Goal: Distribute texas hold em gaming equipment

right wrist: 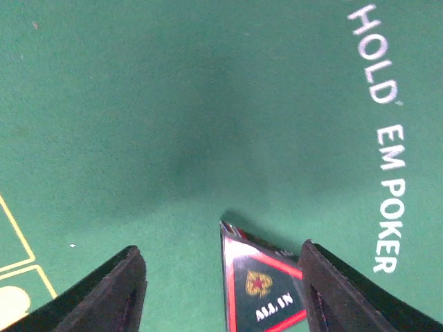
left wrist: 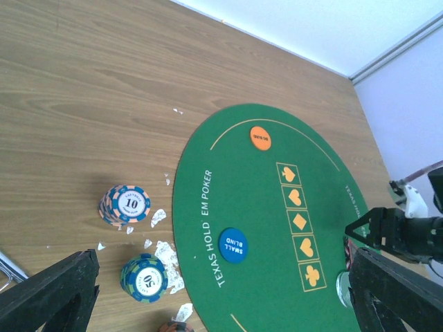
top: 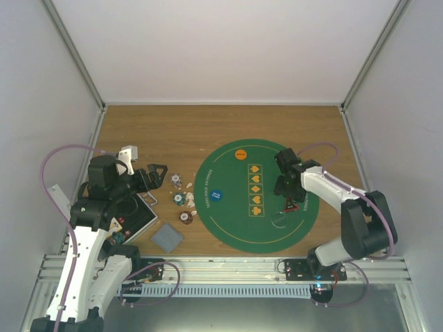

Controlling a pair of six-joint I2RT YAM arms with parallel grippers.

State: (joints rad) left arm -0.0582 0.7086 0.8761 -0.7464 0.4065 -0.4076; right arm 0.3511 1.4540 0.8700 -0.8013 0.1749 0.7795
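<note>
Chips (top: 180, 199) stand stacked left of the green mat (top: 228, 235) in the overhead view, with cards (top: 167, 237) lower left, undealt. The orange disc (top: 241, 153) and blue disc (top: 217, 196) lie on the mat. Left wrist view: left gripper (left wrist: 221, 259) gapes empty. Right wrist view: right gripper (right wrist: 221, 247) stands parted around the triangle marker (right wrist: 266, 294), bottom centre.

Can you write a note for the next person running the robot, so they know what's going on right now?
The left gripper: jaws open, empty, left of the chips.
The right gripper: jaws open around the triangle marker on the mat, not clamped.
Done: orange disc, blue disc and clear disc lie on the mat.
Left: three chip stacks and the cards sit on the table beside the mat, not handed out.
</note>
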